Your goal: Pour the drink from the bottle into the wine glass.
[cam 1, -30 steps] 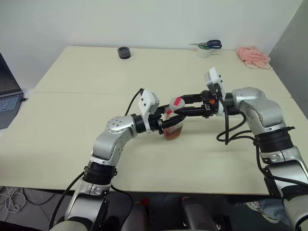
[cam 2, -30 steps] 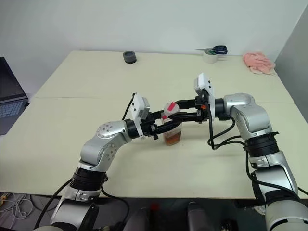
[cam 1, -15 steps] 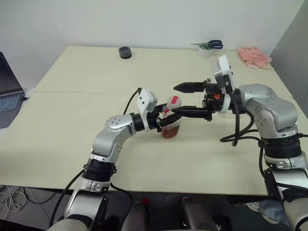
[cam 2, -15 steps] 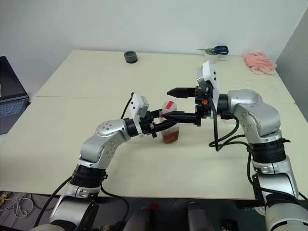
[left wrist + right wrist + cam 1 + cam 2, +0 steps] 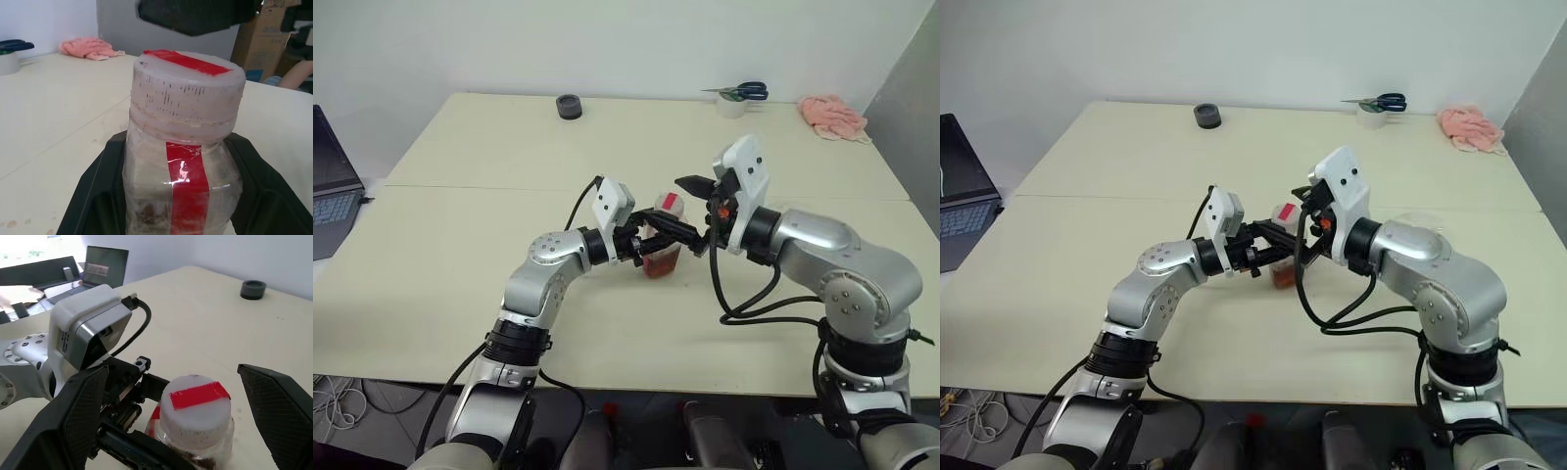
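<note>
Fingers first: your left gripper [image 5: 183, 205] has its two black fingers [image 5: 93, 196] pinching the bottle [image 5: 183, 161] around its body, just under the neck, and that clamp keeps the bottle upright on the counter [image 5: 489, 157] so it cannot spin or tip. Your right gripper [image 5: 188, 396] has its fingers [image 5: 80, 416] spread wide, one on each side of the cap [image 5: 193, 409], not touching it. From the head view you see the same thing: the right-hand fingers straddle the bottle top from the far side while the left-hand fingers come in from the opposite side, lower down.

The cap is on, whitish with a red strip across it, so nothing can pour yet. You look set up for a two-handed opening, one hand bracing and the other ready to close on the cap and twist. The drink [image 5: 658, 266] sits low in the bottle, a reddish-brown band below your left fingers.

The wine glass is hard to pick out; a faint clear shape just past your right forearm in the right eye view may be it, but you cannot tell for sure. Well beyond your fingers, at the far edge, lie a black puck [image 5: 568, 106], scissors [image 5: 741, 91] and a pink cloth [image 5: 829, 115], all out of your way.
</note>
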`<state>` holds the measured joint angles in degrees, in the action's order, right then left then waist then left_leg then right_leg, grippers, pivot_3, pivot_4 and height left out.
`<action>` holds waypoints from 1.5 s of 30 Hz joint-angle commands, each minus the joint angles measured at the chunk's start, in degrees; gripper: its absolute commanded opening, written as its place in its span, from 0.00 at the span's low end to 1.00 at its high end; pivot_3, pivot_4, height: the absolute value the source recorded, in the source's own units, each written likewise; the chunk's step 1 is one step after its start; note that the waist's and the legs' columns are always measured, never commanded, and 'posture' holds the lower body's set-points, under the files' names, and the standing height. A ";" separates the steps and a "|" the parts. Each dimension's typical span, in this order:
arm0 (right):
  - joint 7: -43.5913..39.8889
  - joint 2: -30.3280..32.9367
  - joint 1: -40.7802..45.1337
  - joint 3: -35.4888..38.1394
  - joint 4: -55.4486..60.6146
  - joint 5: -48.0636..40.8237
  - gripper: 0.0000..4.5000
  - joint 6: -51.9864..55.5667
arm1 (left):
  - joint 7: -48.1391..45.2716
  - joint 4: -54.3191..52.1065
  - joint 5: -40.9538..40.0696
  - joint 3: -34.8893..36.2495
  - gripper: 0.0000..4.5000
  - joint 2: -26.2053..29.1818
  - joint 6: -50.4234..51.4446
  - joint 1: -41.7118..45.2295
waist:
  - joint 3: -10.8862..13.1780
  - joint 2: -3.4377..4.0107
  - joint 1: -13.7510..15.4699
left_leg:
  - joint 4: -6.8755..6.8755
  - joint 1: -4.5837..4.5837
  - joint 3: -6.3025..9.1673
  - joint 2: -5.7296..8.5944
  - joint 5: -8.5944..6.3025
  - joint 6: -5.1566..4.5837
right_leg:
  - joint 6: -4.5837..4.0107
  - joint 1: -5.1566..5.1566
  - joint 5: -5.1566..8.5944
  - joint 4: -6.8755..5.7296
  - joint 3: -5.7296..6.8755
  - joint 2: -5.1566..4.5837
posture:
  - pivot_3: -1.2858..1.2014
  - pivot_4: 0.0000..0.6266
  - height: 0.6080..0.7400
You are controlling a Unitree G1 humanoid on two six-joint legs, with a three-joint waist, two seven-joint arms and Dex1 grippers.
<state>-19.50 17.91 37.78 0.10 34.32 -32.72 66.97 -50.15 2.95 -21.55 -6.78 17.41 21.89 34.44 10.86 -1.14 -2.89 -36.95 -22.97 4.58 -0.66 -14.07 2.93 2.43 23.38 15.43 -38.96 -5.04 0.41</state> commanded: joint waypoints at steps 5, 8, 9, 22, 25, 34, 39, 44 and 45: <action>11.01 -6.03 -0.14 1.05 3.46 3.15 1.00 1.86 | -0.01 -0.05 -0.07 0.63 0.48 -1.05 -2.35 1.52 | 0.00 0.00 -0.21 | -0.01 0.01 -0.03 0.01 0.00 0.00 | 0.01 0.00 0.00 0.00 -0.03 0.02 | 0.52 0.24 1.00; 11.87 -6.52 -0.04 0.38 2.71 3.77 1.00 1.21 | -0.23 0.31 0.06 0.47 0.48 -1.28 -2.62 1.68 | 0.00 0.00 -0.28 | 0.00 0.01 -0.04 0.00 0.00 0.00 | 0.01 0.00 0.01 0.01 -0.03 0.02 | 0.52 0.24 1.00; 12.12 -6.74 -0.06 0.30 2.57 3.89 1.00 1.10 | -0.28 0.38 0.09 0.48 0.48 -1.30 -2.66 1.74 | 0.00 0.00 -0.30 | 0.02 0.01 -0.03 0.00 0.00 0.00 | 0.01 0.00 0.01 0.02 -0.02 0.02 | 0.52 0.24 1.00; 12.19 -8.08 -0.35 -1.36 1.33 4.40 0.92 1.27 | -0.24 -0.38 0.27 0.76 0.48 -0.54 -2.51 1.09 | 0.00 0.00 -0.35 | 0.02 0.02 -0.03 -0.01 0.00 0.00 | 0.00 0.00 0.01 0.01 -0.02 0.04 | 0.52 0.24 1.00; 12.19 -8.23 -0.32 -1.39 1.16 4.51 0.71 1.27 | -0.14 -0.54 0.40 0.76 0.48 -0.41 -2.57 0.88 | 0.00 0.00 -0.35 | 0.02 0.01 -0.03 -0.01 0.00 -0.01 | 0.00 0.00 0.01 0.01 -0.02 0.04 | 0.52 0.24 1.00; 10.88 -5.96 0.58 -2.73 -0.83 5.45 0.40 0.82 | 0.16 -0.84 0.44 0.88 0.48 -0.27 -2.61 0.61 | 0.00 0.00 -0.36 | 0.01 0.02 -0.03 -0.01 0.00 -0.01 | 0.01 0.00 0.01 0.01 -0.03 0.04 | 0.52 0.24 1.00; 3.50 -1.26 2.05 -4.04 -5.86 5.07 0.40 -4.86 | 0.56 -1.38 0.14 0.86 0.48 -0.27 -2.26 0.45 | 0.00 0.00 -0.38 | 0.00 0.02 -0.03 0.00 0.00 -0.01 | 0.05 0.00 0.03 0.01 -0.02 0.04 | 0.52 0.24 1.00; -29.23 9.78 5.29 -6.08 -17.79 -1.18 0.40 -18.81 | -0.14 -1.11 -0.27 0.46 0.48 -0.49 -1.79 1.02 | 0.00 0.00 -0.37 | -0.01 0.02 -0.08 0.03 -0.01 -0.02 | 0.26 -0.03 0.15 0.07 -0.03 0.04 | 0.52 0.24 1.00; -34.14 11.27 5.70 -6.47 -19.57 -1.83 0.40 -20.88 | -0.22 -1.01 -0.25 0.43 0.48 -0.53 -1.74 1.20 | 0.00 0.00 -0.33 | 0.01 0.02 -0.07 0.04 -0.01 -0.02 | 0.23 -0.04 0.14 0.10 -0.02 0.03 | 0.52 0.24 1.00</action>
<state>-42.71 28.28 42.52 -5.10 15.04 -30.91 50.21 -51.00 3.87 -21.30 -7.59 16.75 20.79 34.35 10.86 -1.15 -3.22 -36.95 -22.96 4.51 -0.63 -14.08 2.91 2.67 23.33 15.57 -38.84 -5.04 0.45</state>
